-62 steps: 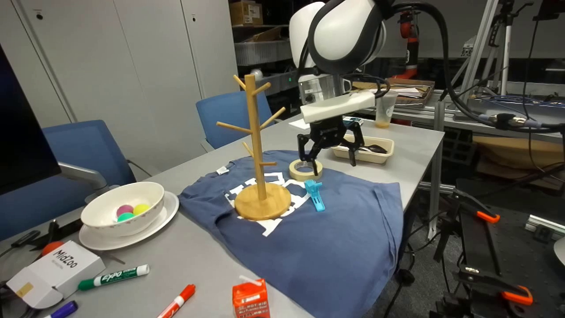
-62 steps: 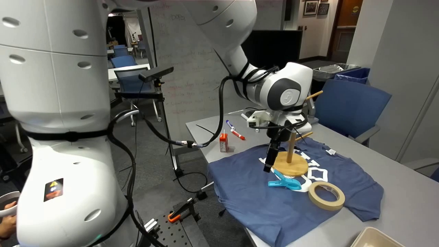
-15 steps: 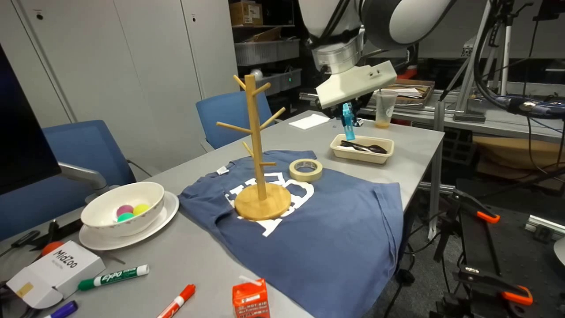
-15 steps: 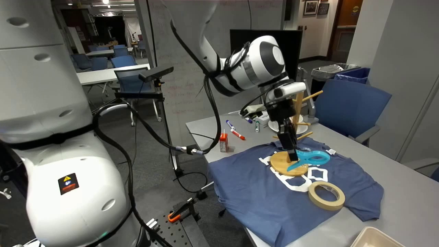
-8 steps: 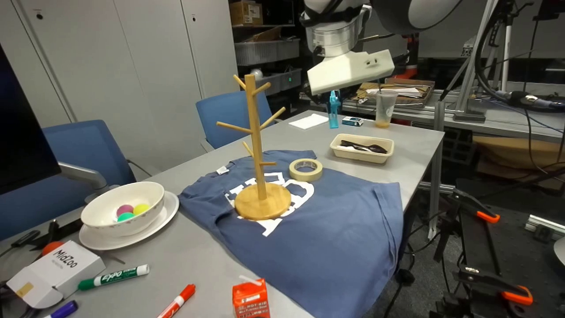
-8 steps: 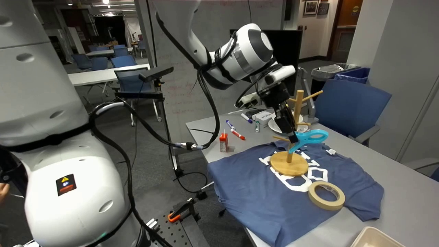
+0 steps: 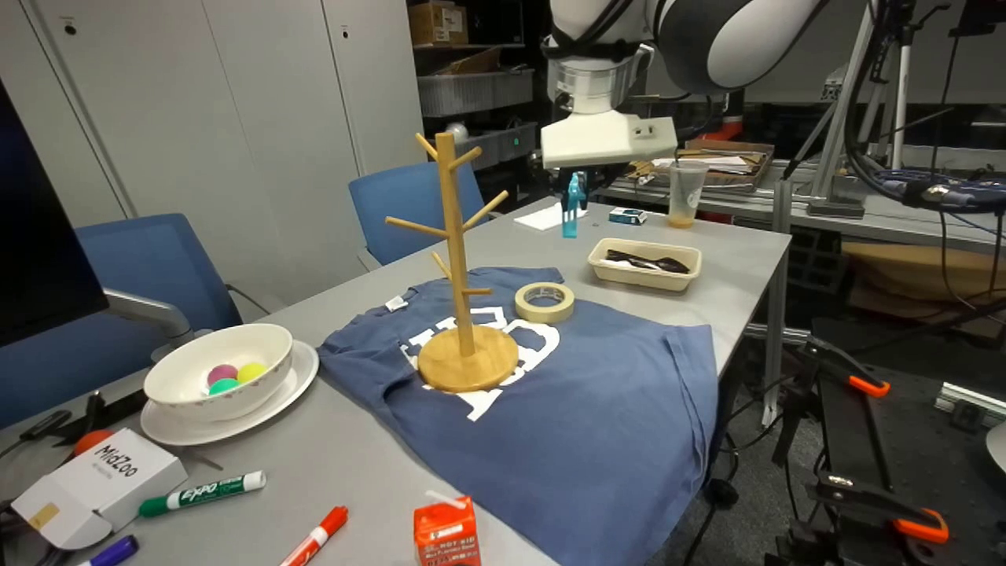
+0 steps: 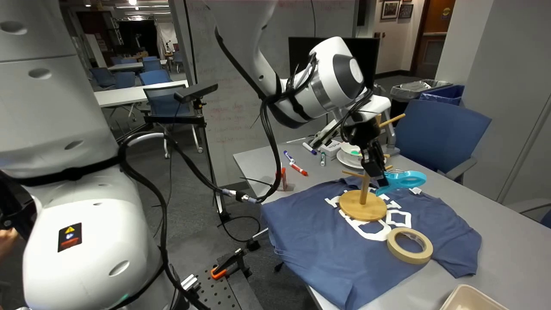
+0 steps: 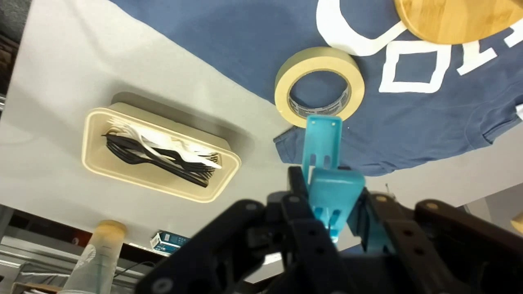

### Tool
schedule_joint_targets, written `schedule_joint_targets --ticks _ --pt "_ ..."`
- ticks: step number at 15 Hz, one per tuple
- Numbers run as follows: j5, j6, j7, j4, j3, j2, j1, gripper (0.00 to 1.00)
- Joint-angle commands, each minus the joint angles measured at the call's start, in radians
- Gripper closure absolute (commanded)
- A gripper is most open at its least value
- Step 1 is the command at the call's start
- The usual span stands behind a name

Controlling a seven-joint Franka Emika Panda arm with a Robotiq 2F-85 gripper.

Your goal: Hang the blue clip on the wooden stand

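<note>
My gripper [image 9: 325, 184] is shut on the blue clip [image 9: 336, 188], whose long flat end points away from the fingers. In an exterior view the clip [image 7: 570, 218] hangs upright in the air, clear of the pegs and to the right of the wooden stand [image 7: 459, 259]. Another angle puts the clip [image 8: 404, 179] just right of the stand's pole, where my gripper [image 8: 382, 180] hides part of the pole and some pegs. The stand's round base [image 8: 363, 206] rests on the blue cloth; only this base [image 9: 461, 20] shows in the wrist view, at top right.
The cloth [image 7: 605, 409] carries a tape roll [image 9: 282, 87]. Beside it are a cutlery tray [image 9: 161, 179] and, further back, a plastic cup [image 7: 687, 192]. A bowl [image 7: 216, 397], several markers and a red drink carton [image 7: 446, 531] occupy the near side.
Some four seconds ago the clip lay on the cloth beside the stand and my gripper was open above it. Since then it has been gripped and lifted; over the last second it has swung sideways.
</note>
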Motion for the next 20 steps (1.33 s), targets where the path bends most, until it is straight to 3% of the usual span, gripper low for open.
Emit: schedule_joint_targets --ticks 1,7,16,17,20 --pt "-0.040 0.063 -0.015 0.004 -0.007 0.009 -0.022 0.94" --pt "-0.075 0.089 -0.260 -0.012 -0.010 -0.037 -0.036 0.94" --pt "-0.022 0.270 -0.591 -0.048 -0.015 -0.063 -0.039 0.94" --pt "-0.047 0.230 -0.522 -0.016 -0.009 -0.037 -0.038 0.74" --pt "-0.042 0.246 -0.550 -0.027 -0.009 -0.037 -0.038 0.74"
